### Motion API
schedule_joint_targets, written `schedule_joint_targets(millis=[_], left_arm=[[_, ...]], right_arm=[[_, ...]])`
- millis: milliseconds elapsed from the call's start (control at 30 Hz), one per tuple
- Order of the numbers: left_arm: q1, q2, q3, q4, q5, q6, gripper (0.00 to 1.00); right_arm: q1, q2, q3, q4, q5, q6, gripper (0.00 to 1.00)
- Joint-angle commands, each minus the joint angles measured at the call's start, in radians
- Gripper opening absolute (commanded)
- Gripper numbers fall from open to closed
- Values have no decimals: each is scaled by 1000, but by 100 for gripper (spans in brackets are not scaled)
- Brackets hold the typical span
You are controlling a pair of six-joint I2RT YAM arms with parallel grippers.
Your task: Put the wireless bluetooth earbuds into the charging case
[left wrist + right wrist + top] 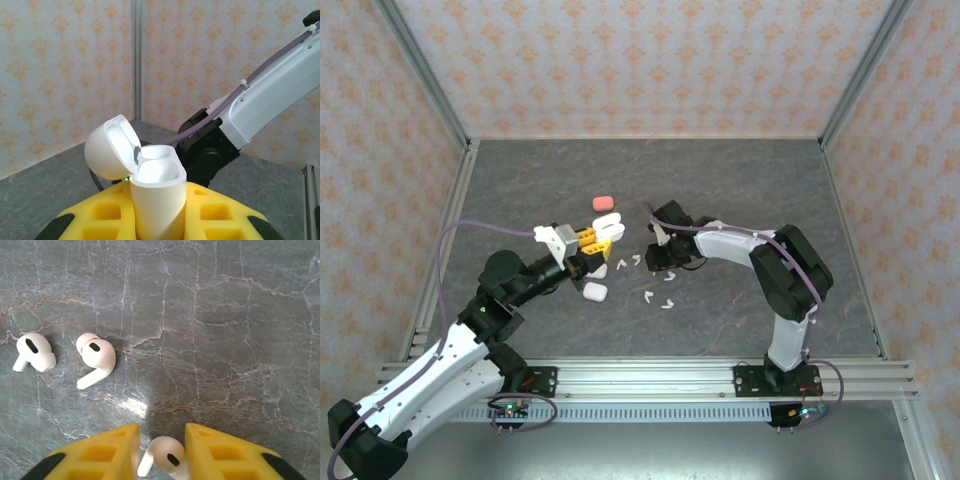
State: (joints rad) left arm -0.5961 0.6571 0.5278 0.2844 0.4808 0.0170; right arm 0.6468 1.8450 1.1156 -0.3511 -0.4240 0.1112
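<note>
Near the middle of the table, your left pincer clamps the charging case upright with its lid open to receive buds, while your right pincer sits low, narrowly straddling one white earbud on the table, grip unclear.

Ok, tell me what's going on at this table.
Two robot arms are loading earbuds into a case. The left pincer holds a white charging case upright with its lid flipped open. The right pincer is down at the table, its fingers either side of a white earbud; whether it is gripped yet is unclear. A second earbud and a third earbud lie loose nearby.
</note>
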Motion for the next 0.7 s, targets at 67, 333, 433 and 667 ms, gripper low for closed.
schedule_joint_targets(millis=[67, 333, 433, 667], left_arm=[[-8, -2, -3, 12, -22, -5, 0], [-9, 0, 0, 12, -23, -7, 0], [-8, 4, 1, 10, -23, -9, 0], [-8, 10, 4, 11, -22, -10, 0]], right_arm=[[10, 14, -14, -26, -2, -3, 25], [24, 15, -23, -48, 29, -13, 27], [27, 20, -20, -60, 40, -20, 27], [32, 16, -17, -93, 66, -36, 30]])
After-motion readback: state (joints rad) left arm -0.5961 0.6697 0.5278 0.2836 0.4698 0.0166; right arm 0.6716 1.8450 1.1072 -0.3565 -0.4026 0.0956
